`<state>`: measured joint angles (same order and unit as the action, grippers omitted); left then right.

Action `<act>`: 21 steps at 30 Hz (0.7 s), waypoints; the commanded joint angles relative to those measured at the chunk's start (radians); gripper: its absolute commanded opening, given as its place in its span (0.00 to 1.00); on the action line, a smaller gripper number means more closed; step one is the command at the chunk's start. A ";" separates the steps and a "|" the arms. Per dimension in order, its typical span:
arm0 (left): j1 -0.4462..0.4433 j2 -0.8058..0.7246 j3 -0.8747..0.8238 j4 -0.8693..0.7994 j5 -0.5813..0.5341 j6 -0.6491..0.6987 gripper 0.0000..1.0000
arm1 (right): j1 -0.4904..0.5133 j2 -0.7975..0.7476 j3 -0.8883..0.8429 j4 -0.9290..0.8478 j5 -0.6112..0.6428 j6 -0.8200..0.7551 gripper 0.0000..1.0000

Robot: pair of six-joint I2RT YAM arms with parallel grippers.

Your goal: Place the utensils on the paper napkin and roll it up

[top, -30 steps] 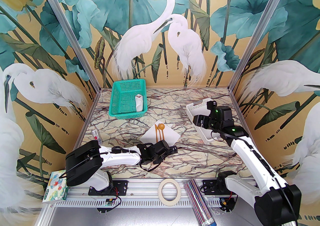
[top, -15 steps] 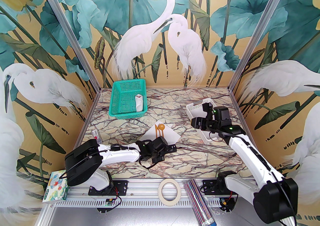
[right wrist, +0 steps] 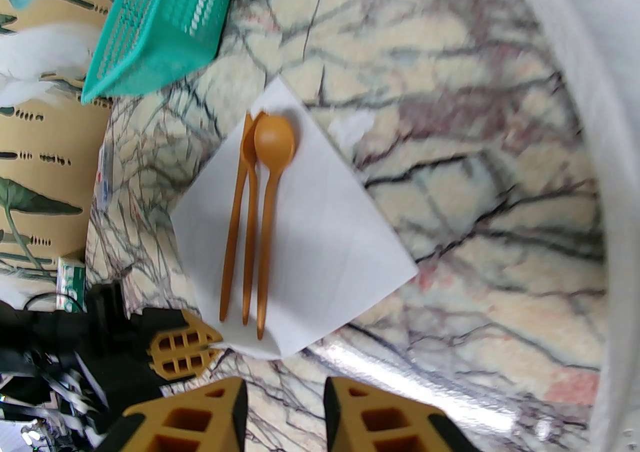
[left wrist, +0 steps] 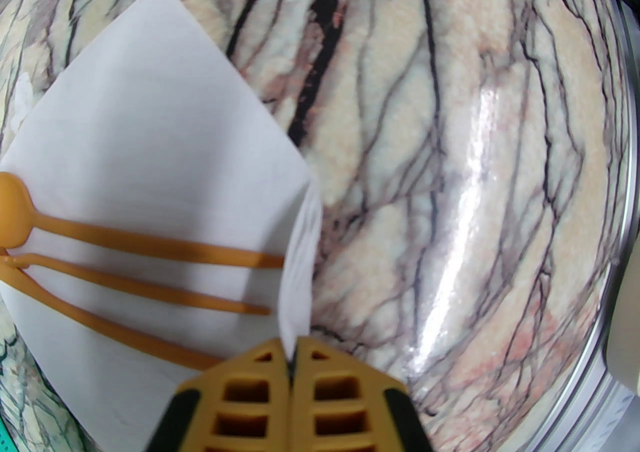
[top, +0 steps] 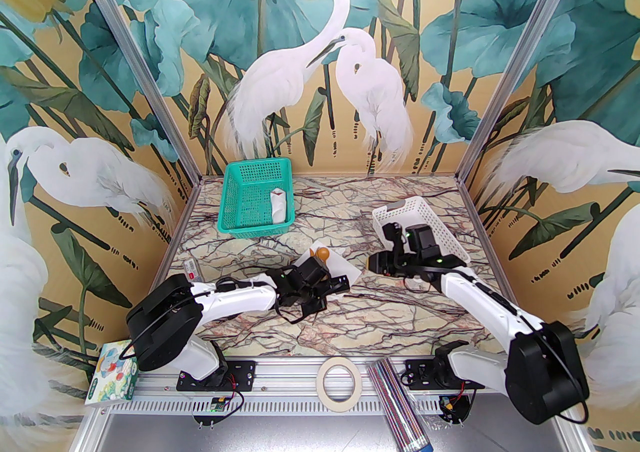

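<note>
The paper napkin (right wrist: 325,240) lies as a white diamond on the marble table, its near corner lifted and curling over (left wrist: 300,250). On its left half the utensils (right wrist: 247,230), a spoon, a fork and a knife, lie side by side with their heads pointing away from the arms. My left gripper (left wrist: 291,355) is shut on that near corner, just below the handle ends. From above, the left gripper (top: 344,285) covers much of the napkin (top: 345,267). My right gripper (right wrist: 285,415) hovers near the same corner, open with nothing between its fingers, right of the napkin (top: 372,265).
A green basket (top: 250,199) at the back left holds a white rolled bundle (top: 279,204). A white basket (top: 425,219) stands behind the right arm. A small packet (top: 192,270) lies at the left table edge. A tape roll (top: 337,382) and shiny rods (top: 395,405) rest on the near rail.
The right arm swung left out of the white basket toward the napkin, its jaws narrowing. The left gripper closed on the napkin's near corner and shifted slightly back and up.
</note>
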<state>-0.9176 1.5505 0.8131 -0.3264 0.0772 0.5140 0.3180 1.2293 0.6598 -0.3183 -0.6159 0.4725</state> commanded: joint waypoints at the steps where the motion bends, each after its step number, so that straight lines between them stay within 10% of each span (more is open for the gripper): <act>1: 0.019 0.035 0.029 -0.034 0.043 0.032 0.04 | 0.029 0.017 -0.045 0.117 -0.034 0.077 0.28; 21: 0.070 0.086 0.085 -0.055 0.084 0.059 0.04 | 0.138 0.142 -0.195 0.377 -0.130 0.230 0.00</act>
<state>-0.8562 1.6180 0.8745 -0.3595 0.1268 0.5549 0.4480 1.3609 0.4858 -0.0029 -0.7204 0.6716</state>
